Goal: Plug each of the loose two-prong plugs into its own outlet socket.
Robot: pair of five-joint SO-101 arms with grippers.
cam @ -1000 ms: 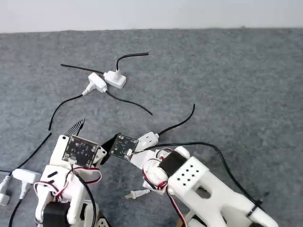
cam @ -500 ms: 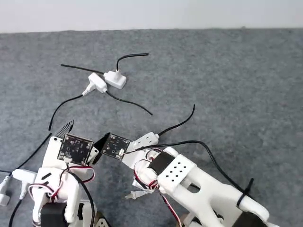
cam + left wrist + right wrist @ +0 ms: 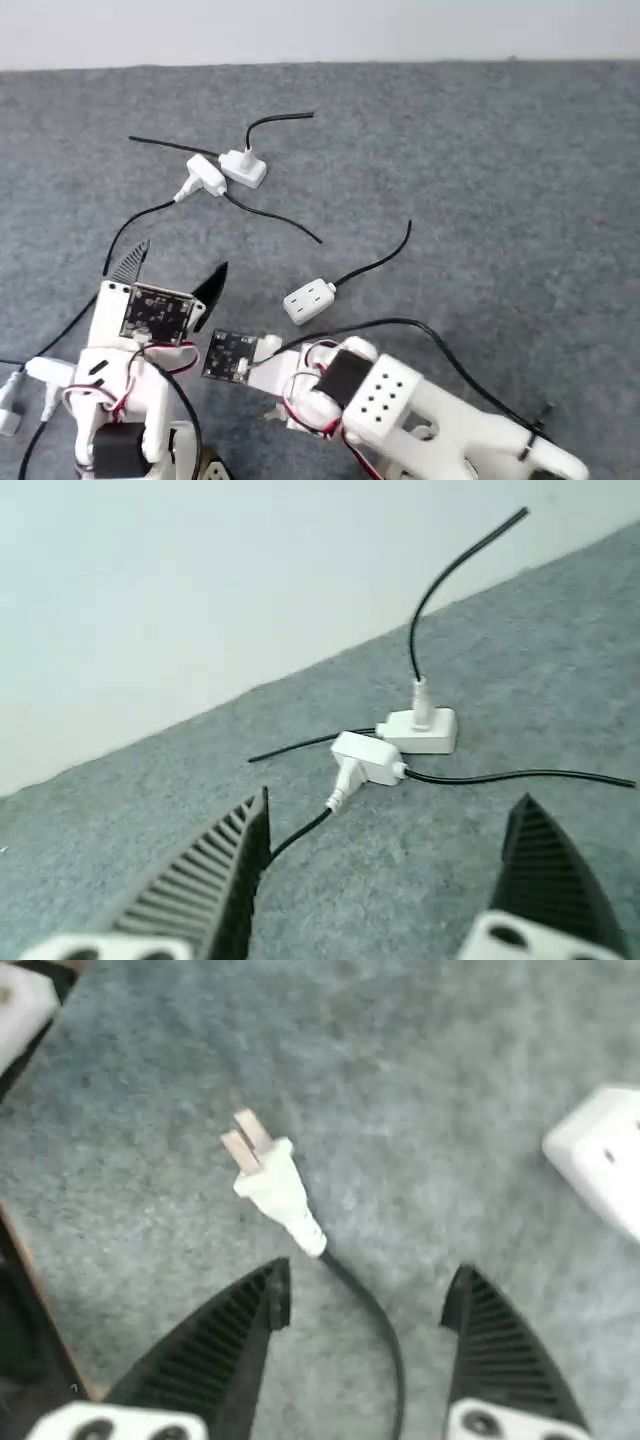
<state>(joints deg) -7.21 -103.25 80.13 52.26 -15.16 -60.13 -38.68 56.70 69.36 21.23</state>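
Jaws apart, the right gripper (image 3: 372, 1272) sits just beside a loose white two-prong plug (image 3: 268, 1182) lying flat on grey carpet (image 3: 500, 180), with an outlet socket (image 3: 309, 298) near. Left gripper (image 3: 393, 802), jaws also apart, faces two touching white cord ends (image 3: 365, 757).

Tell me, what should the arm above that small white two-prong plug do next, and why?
Probably lower the right gripper and close it on the moulded body of the white two-prong plug. Its jaws stand open, the plug lies loose on the grey carpet just beyond them with its black cord running between them, and the white outlet socket sits empty nearby.
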